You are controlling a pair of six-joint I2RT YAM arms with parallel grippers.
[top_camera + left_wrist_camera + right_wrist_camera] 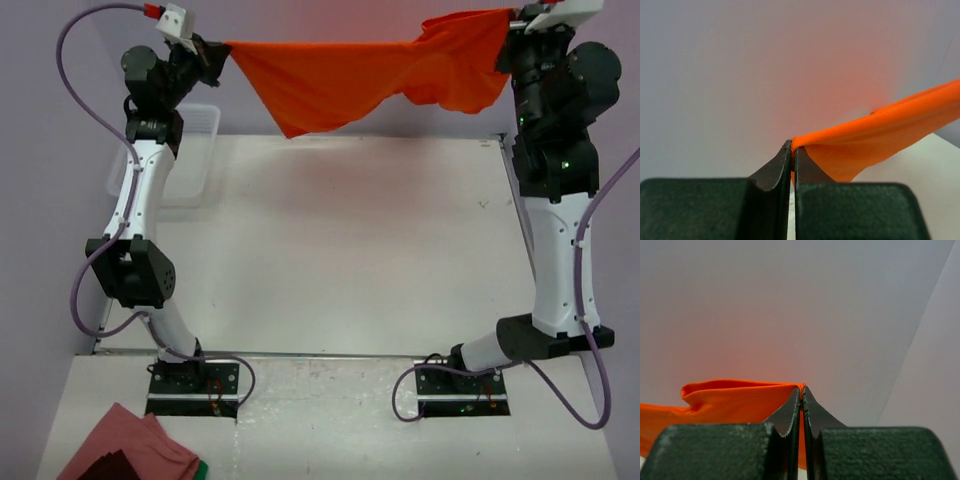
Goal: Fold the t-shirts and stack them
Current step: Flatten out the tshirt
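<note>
I hold the orange-red t-shirt (370, 75) stretched in the air between my two arms, high over the far edge of the table (350, 260). My left gripper (792, 150) is pinched down to a sliver on one end of the fabric. In my left wrist view the cloth comes out right at the fingertips and runs off to the right in a taut band. My right gripper (802, 392) is clamped just as tightly on the other end, with a thin orange edge showing in the slit between the fingers and a folded lip of fabric spreading to the left. Seen from above, the shirt's top edge runs nearly straight from one gripper to the other. Its lower part sags into a pointed drape left of centre and bunches into looser folds near my right gripper. None of it touches the table. Whether I have it by the hem or by the shoulders I cannot tell from these views. A clear plastic bin (195, 150) sits just beside my left arm at the table's left edge. A crumpled dull-red cloth (130, 450) lies on the near ledge by my left base.
</note>
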